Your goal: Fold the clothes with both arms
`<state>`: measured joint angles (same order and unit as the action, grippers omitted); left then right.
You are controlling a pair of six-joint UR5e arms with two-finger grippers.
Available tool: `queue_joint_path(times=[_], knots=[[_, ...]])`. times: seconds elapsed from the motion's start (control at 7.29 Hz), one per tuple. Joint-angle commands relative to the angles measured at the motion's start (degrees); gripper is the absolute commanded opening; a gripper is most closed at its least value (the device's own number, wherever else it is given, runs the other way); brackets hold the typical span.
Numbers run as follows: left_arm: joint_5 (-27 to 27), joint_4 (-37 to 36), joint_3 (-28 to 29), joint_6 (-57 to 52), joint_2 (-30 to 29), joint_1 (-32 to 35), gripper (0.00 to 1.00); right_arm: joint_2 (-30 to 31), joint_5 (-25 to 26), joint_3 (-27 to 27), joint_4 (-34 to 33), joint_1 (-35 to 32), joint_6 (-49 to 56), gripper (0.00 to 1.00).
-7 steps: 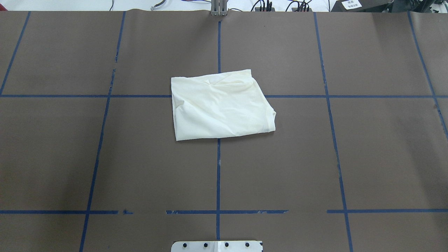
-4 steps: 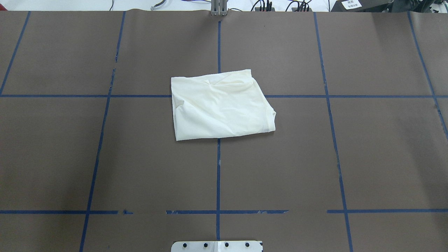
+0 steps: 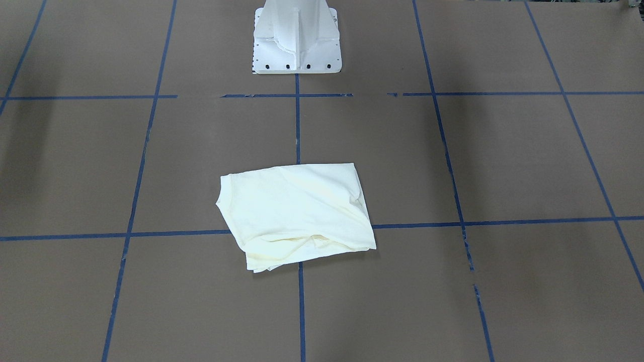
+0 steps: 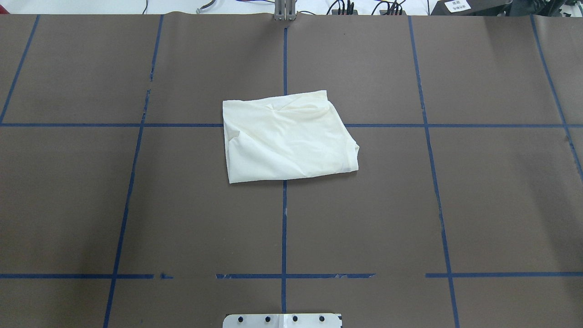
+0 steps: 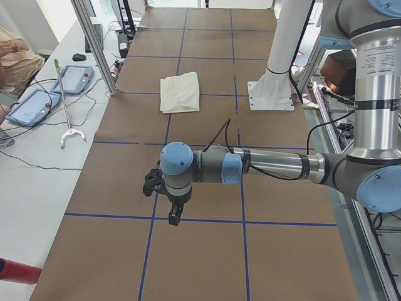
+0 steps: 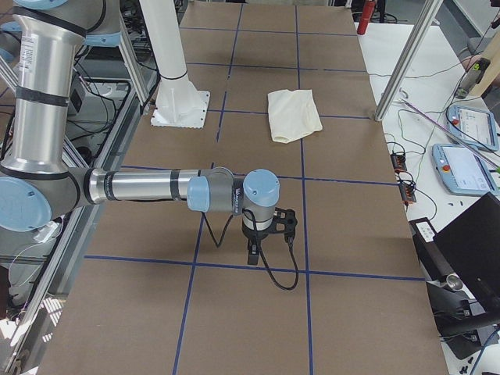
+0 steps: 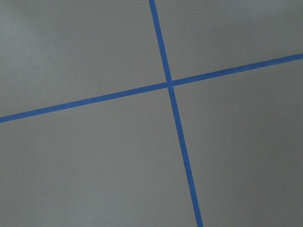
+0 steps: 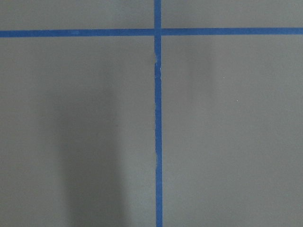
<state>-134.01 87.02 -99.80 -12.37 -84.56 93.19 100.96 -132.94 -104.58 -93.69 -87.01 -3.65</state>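
The cream-white long-sleeved T-shirt (image 4: 289, 136) lies as a compact, roughly rectangular bundle straight out in front of the white metal pedestal base (image 4: 282, 320), well apart from it and astride the centre blue tape line (image 4: 284, 228) of the brown paper-covered worktop (image 4: 455, 205). Only plain cream cloth shows; no print is visible. Its edge farthest from the pedestal is rumpled, with loose layers showing there. The grey-and-silver left arm (image 5: 269, 166) reaches out far to the pedestal's left and the matching right arm (image 6: 148, 187) far to its right. The left gripper (image 5: 175, 216) and the right gripper (image 6: 254, 251) hang low over bare worktop, touching no cloth; whether either is released or clenched I cannot tell. I judge the folding essentially done, with the arms parked clear. If a tidy-up is wanted, both arms would need to travel in towards the pedestal's front and pinch the rumpled edge together.
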Motion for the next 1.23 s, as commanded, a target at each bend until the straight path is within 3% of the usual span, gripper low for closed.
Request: queue_joint_path(times=[0.0,0.27,0.55,1.1], knots=[[0.0,-0.2,-0.1,0.0,0.9,0.0,1.00,-0.3,-0.1,-0.2,0.0,0.0,-0.4,1.00],[0.0,-0.4,0.9,0.6,1.1,-0.5,1.00,-0.3,-0.4,-0.2,0.0,0.0,-0.5,1.00],[0.0,-0.4,1.2,7.9,1.2,-3.1,1.00,-0.2,-0.4,0.2,-0.1,0.0,-0.5,1.00],[-0.2,0.3,1.4,7.6,1.2,-3.2,1.00,0.4,-0.7,0.3,-0.5,0.0,-0.5,1.00]])
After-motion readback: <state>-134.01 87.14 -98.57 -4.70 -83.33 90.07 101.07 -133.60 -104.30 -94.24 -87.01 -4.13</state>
